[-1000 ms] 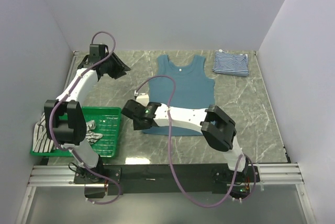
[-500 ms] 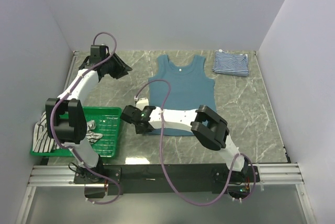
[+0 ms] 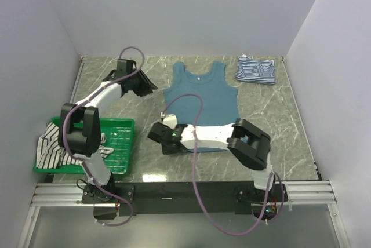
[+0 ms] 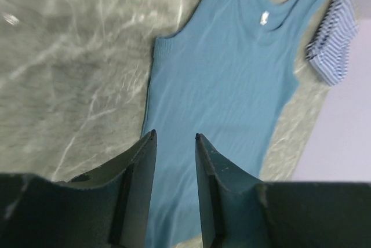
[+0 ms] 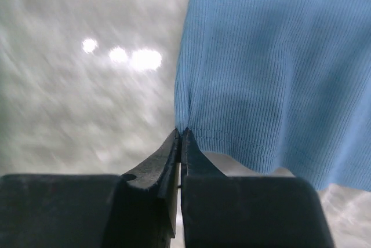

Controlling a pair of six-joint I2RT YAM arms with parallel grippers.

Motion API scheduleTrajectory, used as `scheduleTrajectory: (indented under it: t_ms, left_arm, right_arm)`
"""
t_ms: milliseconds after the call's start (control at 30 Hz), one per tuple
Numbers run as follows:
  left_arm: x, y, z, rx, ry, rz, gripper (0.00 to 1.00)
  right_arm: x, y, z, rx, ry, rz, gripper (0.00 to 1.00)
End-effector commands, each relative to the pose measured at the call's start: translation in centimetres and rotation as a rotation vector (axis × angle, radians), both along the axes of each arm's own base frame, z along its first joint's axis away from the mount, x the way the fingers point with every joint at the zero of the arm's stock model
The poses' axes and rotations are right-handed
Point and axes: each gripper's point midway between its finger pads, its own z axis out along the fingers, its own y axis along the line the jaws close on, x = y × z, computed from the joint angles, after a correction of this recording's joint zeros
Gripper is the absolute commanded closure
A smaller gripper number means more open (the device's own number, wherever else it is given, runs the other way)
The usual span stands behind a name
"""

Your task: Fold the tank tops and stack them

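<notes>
Teal tank top (image 3: 203,94) lies flat mid table (image 3: 278,120), its fold apparently just starting. Right gripper (image 5: 180,137) pinches the near left hem corner, jaws pressed together; left gripper (image 4: 175,137) hovers spread beside the shoulder, probably needing to grip it next

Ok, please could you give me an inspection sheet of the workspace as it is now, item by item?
surface: marble-patterned table.
job's things: teal tank top spread flat mid-table; fine-striped tank top folded at the far right; broad-striped tank top draped over the left rim of the green basket.
clutter: nothing seen.
grippers: left gripper open, near the teal top's left edge; right gripper shut on its near-left hem corner.
cables: purple cables loop along both arms, one above the teal top.
surroundings: plain pale walls on three sides.
</notes>
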Motion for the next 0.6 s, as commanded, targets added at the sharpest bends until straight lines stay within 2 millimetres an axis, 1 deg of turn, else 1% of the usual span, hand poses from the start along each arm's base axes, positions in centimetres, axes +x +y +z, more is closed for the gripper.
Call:
scheduleTrajectory:
  t_ms: [0, 33, 67, 133, 167, 367, 500, 533, 567]
  left_arm:
    - [0.4, -1.3, -2.4, 0.01, 0.017, 0.015, 0.62]
    - [0.4, -1.4, -2.7, 0.012, 0.023, 0.017, 0.62]
    - [0.4, -1.9, -3.5, 0.016, 0.035, 0.011, 0.62]
    - [0.6, -2.1, -4.0, 0.031, 0.041, 0.016, 0.63]
    - [0.5, -2.5, -4.7, 0.039, 0.052, 0.011, 0.63]
    - [0.6, -3.3, -7.2, 0.078, 0.086, 0.0, 0.65]
    - [1.4, -4.0, -7.3, 0.059, 0.054, -0.016, 0.65]
    - [1.7, -4.4, -7.0, 0.05, 0.039, -0.029, 0.65]
    - [1.9, -4.5, -7.4, 0.055, 0.04, -0.033, 0.65]
  right_arm:
    - [-1.2, 0.5, 2.8, 0.163, 0.013, 0.036, 0.98]
    - [-1.4, 0.3, 3.0, 0.185, 0.019, 0.039, 0.98]
    - [-1.6, -0.3, 3.4, 0.204, 0.022, 0.037, 0.98]
    - [-1.8, -0.2, 3.9, 0.247, 0.037, 0.036, 0.98]
    - [-1.9, -0.6, 4.1, 0.258, 0.039, 0.036, 0.98]
    - [-1.4, -1.1, 4.8, 0.298, 0.049, 0.017, 1.0]
    - [-1.3, -1.2, 4.8, 0.295, 0.049, 0.013, 1.0]
    - [-1.4, -1.2, 4.7, 0.295, 0.051, 0.012, 1.0]
    - [-1.4, -1.2, 4.6, 0.293, 0.054, 0.012, 1.0]
